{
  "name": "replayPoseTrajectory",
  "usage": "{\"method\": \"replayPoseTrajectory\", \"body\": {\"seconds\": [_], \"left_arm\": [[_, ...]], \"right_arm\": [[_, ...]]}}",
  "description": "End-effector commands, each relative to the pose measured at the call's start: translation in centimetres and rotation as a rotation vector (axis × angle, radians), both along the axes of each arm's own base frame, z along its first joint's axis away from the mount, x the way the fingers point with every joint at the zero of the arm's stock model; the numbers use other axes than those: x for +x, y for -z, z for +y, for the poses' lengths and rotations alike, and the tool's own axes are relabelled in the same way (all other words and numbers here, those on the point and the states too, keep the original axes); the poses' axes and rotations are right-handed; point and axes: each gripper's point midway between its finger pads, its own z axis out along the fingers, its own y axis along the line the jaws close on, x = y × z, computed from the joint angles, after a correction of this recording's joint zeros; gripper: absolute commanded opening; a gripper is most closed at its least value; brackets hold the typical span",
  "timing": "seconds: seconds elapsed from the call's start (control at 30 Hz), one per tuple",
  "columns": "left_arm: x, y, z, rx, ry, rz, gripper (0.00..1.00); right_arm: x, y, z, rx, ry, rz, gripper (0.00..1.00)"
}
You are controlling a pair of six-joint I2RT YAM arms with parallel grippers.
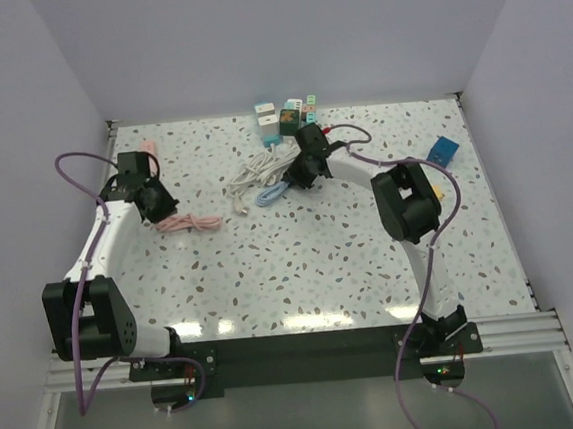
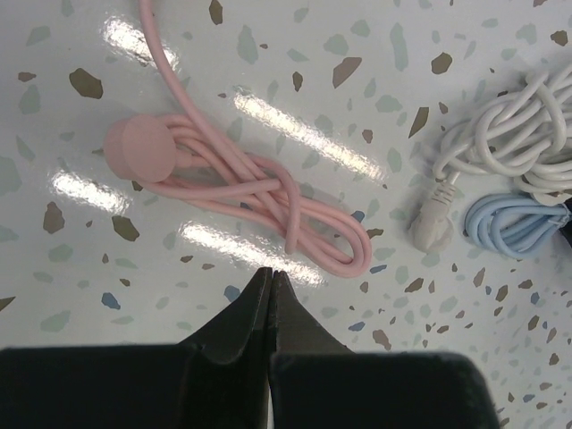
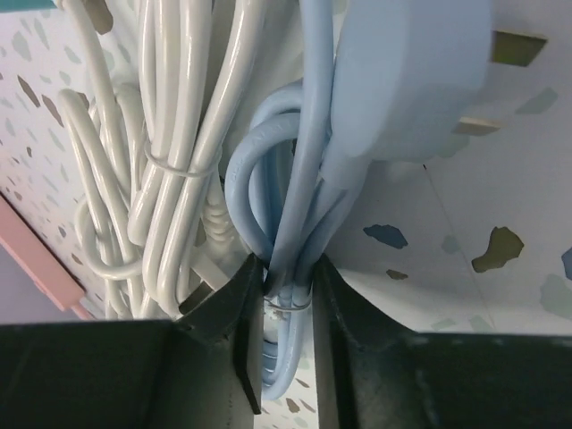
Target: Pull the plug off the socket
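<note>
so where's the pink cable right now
In the top view the pink cable lies coiled left of centre, beside the left pincer, with the white cables to its right.

Overhead: high behind the near edge, looking down across the whole table [image 1: 302, 273]. Left wrist: close above the pink cable [image 2: 241, 183], facing down. Right wrist: nearer still, against the blue cable [image 3: 299, 206], also at the left-wrist view's right edge.

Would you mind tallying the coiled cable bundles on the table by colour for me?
Pink cable bundle: 1
White cable bundles: 2
Light blue cable bundle: 1
Total: 4
</note>
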Motion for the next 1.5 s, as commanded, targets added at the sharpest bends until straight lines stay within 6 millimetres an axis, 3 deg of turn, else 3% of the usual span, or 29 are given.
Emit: {"method": "replayPoseTrajectory", "body": {"seconds": [0.0, 0.03, 0.07, 0.1, 0.13, 0.17, 0.23, 0.27, 0.3, 0.4, 0.5, 0.6, 0.73, 0.77, 0.87, 1.07, 1.17, 1.2, 1.23, 1.3, 1.33, 1.43, 1.47], "left_arm": [[0.8, -1.4, -0.6, -0.013, 0.017, -0.068, 0.00], [0.7, -1.4, -0.5, -0.011, 0.018, -0.069, 0.00], [0.7, -1.4, -0.6, -0.010, 0.023, -0.069, 0.00], [0.6, -1.4, -0.6, -0.012, 0.026, -0.074, 0.00], [0.6, -1.2, -0.8, -0.016, 0.033, -0.071, 0.00], [0.5, -1.2, -0.7, -0.015, 0.034, -0.072, 0.00], [0.5, -1.0, -1.4, -0.040, 0.058, -0.073, 0.00], [0.5, -0.9, -1.4, -0.043, 0.062, -0.073, 0.00], [0.5, -0.8, -1.5, -0.043, 0.069, -0.073, 0.00], [0.5, -0.7, -1.7, -0.049, 0.085, -0.075, 0.00], [0.6, -0.6, -1.9, -0.051, 0.100, -0.077, 0.00], [0.7, -0.7, -2.3, -0.068, 0.114, -0.087, 0.00], [0.3, -0.5, -3.3, -0.102, 0.146, -0.099, 0.00], [0.2, -0.6, -3.3, -0.105, 0.149, -0.105, 0.00], [-0.5, 0.0, -3.7, -0.122, 0.158, -0.098, 0.00], [-1.9, 0.7, -4.3, -0.152, 0.176, -0.095, 0.00], [-2.3, 1.0, -4.5, -0.158, 0.183, -0.090, 0.00], [-2.4, 1.2, -4.5, -0.160, 0.186, -0.087, 0.00], [-2.5, 1.2, -4.6, -0.162, 0.188, -0.087, 0.00], [-2.5, 1.2, -4.7, -0.164, 0.195, -0.086, 0.00], [-2.5, 1.2, -4.7, -0.165, 0.194, -0.087, 0.00], [-2.4, 0.9, -4.8, -0.170, 0.195, -0.093, 0.00], [-2.3, 0.7, -4.8, -0.171, 0.193, -0.101, 0.00]], "right_arm": [[-0.4, 2.4, -1.5, -0.087, 0.029, 0.059, 0.17], [-0.6, 1.2, -2.2, -0.100, 0.032, 0.047, 0.08], [-1.8, 2.2, -3.4, -0.133, 0.037, 0.074, 0.00], [-1.9, 1.8, -4.7, -0.152, 0.045, 0.068, 0.00], [-2.0, 0.2, -5.3, -0.147, 0.045, 0.041, 0.00], [-3.2, 1.1, -7.4, -0.182, 0.049, 0.069, 0.00], [-4.0, 0.9, -9.7, -0.213, 0.067, 0.071, 0.00], [-4.2, -0.7, -10.7, -0.211, 0.075, 0.042, 0.00], [-5.2, 0.2, -12.6, -0.237, 0.080, 0.070, 0.00], [-6.7, -0.5, -13.9, -0.248, 0.014, 0.069, 0.00], [-8.8, -0.5, -13.3, -0.241, -0.116, 0.092, 0.00], [-12.6, 0.0, -11.8, -0.229, -0.252, 0.133, 0.00], [-18.7, 0.8, -10.6, -0.255, -0.391, 0.196, 0.00], [-21.2, 1.7, -10.4, -0.274, -0.432, 0.235, 0.00], [-25.1, 2.1, -10.6, -0.285, -0.493, 0.265, 0.00], [-33.7, 2.2, -7.6, -0.257, -0.823, 0.339, 0.00], [-37.0, 1.3, -6.5, -0.200, -0.948, 0.350, 0.01], [-37.5, 1.1, -6.3, -0.192, -0.968, 0.352, 0.09], [-37.9, 0.9, -6.4, -0.191, -0.986, 0.358, 0.34], [-37.5, 0.4, -6.4, -0.205, -0.994, 0.326, 0.52], [-37.4, 0.3, -6.5, -0.219, -0.999, 0.326, 0.66], [-35.7, -0.9, -5.9, -0.267, -1.002, 0.287, 0.77], [-34.1, -2.2, -4.8, -0.275, -0.995, 0.223, 0.82]]}}
